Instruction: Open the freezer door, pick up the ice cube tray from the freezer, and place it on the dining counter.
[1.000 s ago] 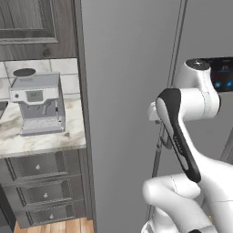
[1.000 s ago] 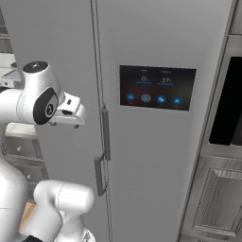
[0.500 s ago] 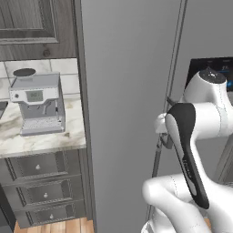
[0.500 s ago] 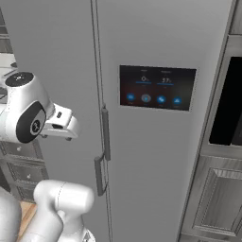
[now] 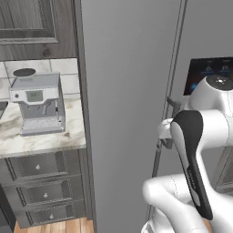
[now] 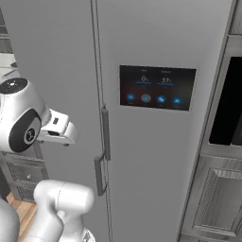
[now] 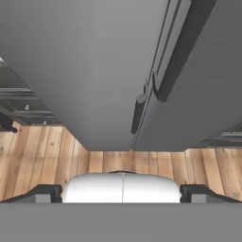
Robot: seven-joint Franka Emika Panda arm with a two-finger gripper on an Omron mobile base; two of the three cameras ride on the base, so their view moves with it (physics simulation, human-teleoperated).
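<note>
Matte-grey plain freezer door [image 6: 52, 71] stays shut; the wide-open, empty pincer [image 7: 122, 191] should square up on its dark vertical bar handle [image 6: 99, 175] before closing.

Freezer door [image 6: 52, 71] — plain matte grey, shut, its dark bar handle [image 6: 99, 176] upright at the seam.

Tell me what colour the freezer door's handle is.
Dark grey, a vertical bar handle on the plain matte-grey freezer door; the right base view shows it best.
</note>
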